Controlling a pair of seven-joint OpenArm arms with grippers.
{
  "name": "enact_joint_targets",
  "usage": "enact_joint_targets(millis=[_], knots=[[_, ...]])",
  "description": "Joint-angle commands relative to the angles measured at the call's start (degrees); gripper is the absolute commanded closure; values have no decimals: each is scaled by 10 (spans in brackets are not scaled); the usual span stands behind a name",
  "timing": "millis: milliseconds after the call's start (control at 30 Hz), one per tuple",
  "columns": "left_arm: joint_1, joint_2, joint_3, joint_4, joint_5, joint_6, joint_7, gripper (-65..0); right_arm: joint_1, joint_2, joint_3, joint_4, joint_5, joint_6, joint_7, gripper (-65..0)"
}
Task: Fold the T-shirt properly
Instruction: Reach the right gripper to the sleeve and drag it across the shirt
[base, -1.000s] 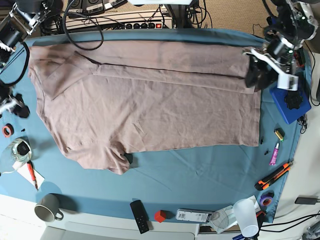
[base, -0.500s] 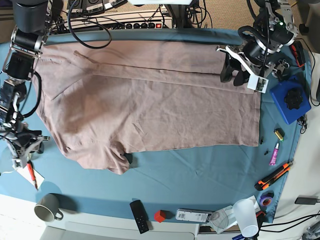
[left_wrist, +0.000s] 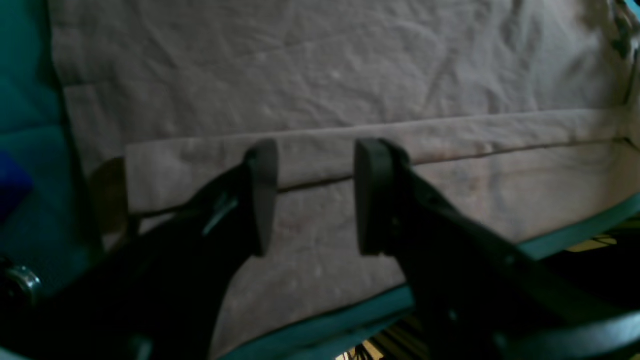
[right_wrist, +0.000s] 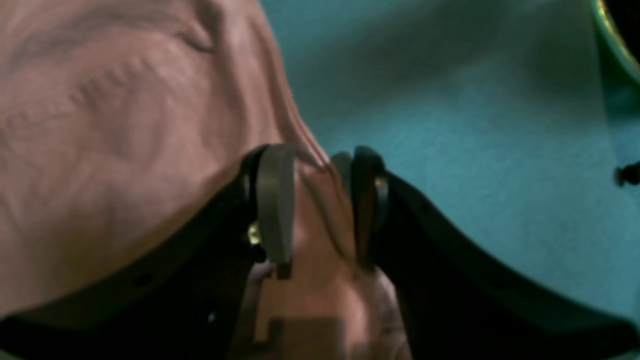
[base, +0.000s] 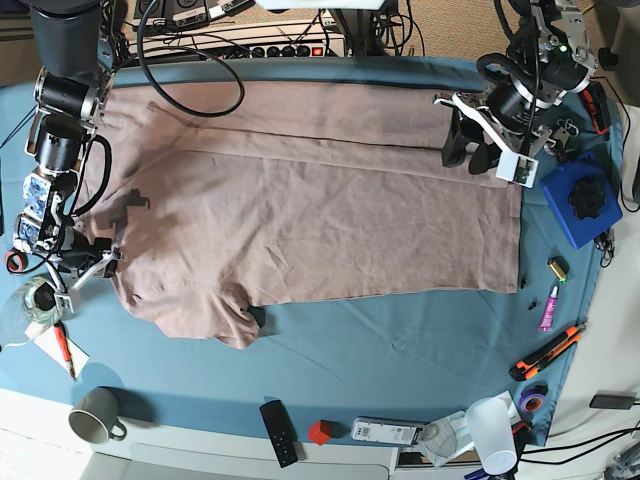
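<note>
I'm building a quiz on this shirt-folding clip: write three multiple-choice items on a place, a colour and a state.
1. Where is the right gripper?
A. at the T-shirt's edge
B. over the mug
C. by the blue box

2. What colour is the table cloth?
A. white
B. teal blue
C. red

3. How do the left gripper's jaws stand?
A. shut on fabric
B. hidden
C. apart, holding nothing

Answers: 1 A, the right wrist view shows fabric between its jaws; 2 B, teal blue surrounds the shirt; 3 C, a clear gap shows above the fold.

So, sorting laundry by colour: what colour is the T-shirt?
Plain dusty pink-beige T-shirt; clearest in the base view.
</note>
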Motion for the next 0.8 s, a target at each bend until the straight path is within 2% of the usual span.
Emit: enact_joint_targets(millis=[0,133,233,333,533,633,767], knots=[[-1,-3,-1,9,-8,-2,-13,-255,5,3,0,1,2,7,-44,-162],[-2,-3,-1,9,-8,-2,-13,-255,5,4,0,5,36,7,-105,-6],[-2,-3,-1,9,-8,-2,-13,-255,5,4,0,23,52,7,-139,0],[-2,-3,-1,9,-8,-2,-13,-255,1,7,1,61,92,8,-182,0],[-2,-3,-1,9,-8,-2,-16,-255,-57,38,1,209,242,8,-291,0],[-3,-3,-1,9,-8,-2,-23,-255,-103,49,1,281,253,7,-324,0],[-3,-3,-1,9,-8,-2,-26,-255,-177,51,19,373,266,7,-332,0]])
